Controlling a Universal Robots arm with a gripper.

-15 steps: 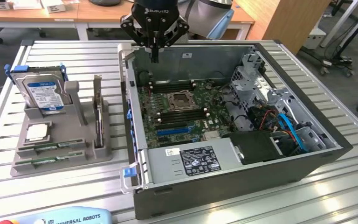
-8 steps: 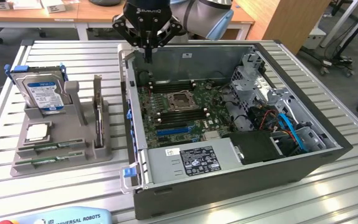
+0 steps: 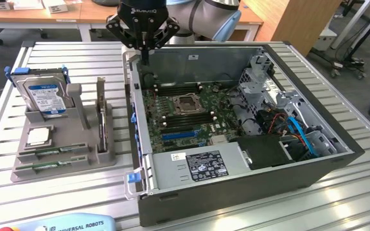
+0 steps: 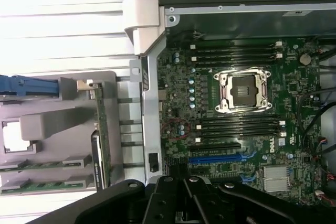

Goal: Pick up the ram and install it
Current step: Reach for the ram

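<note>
table: ribbed matt metal | holder: matt grey plastic | ram: green circuit board

Lighting, as I see it: even, bright room light, pale glare washing the slatted table, soft shade inside the computer case.

Open PC case w/ mobo; HDD upright in grey rack

Table: ribbed silver metal top, spanning the frame.
Desk: light wood, upper left, white boxes on it.
Panel: tall wooden board, upper right.
Floor: dark grey.
Cables: black, trailing at upper right.
Light: even, soft glare on the table.
</note>
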